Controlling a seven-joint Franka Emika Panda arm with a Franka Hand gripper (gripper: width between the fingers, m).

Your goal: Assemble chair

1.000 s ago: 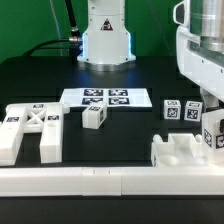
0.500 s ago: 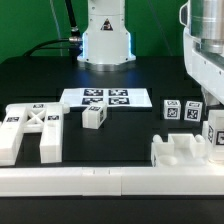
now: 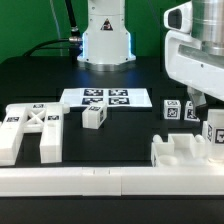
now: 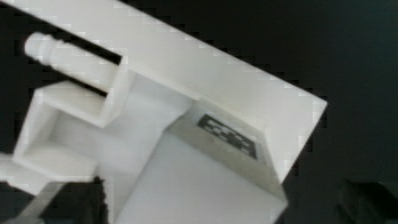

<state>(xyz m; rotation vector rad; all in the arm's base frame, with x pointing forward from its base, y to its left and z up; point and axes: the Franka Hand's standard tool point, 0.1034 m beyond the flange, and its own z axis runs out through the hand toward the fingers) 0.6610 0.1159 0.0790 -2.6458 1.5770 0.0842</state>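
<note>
From here I see the pincer hanging just above the tagged white leg block on the tabletop, and it is spread.

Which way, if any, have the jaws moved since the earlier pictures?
Yes: wider apart, above the white chair part at the exterior view's right, which stayed put.

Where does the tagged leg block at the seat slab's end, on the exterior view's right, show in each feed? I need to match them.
Exterior view: the leg block stands upright near the exterior view's right edge, at the end of the seat slab.
Wrist view: it fills the middle of the picture, seen close, tag face toward the camera.
Shared landmark: the seat slab's notched edge, probably the square recess beside the block.
</note>
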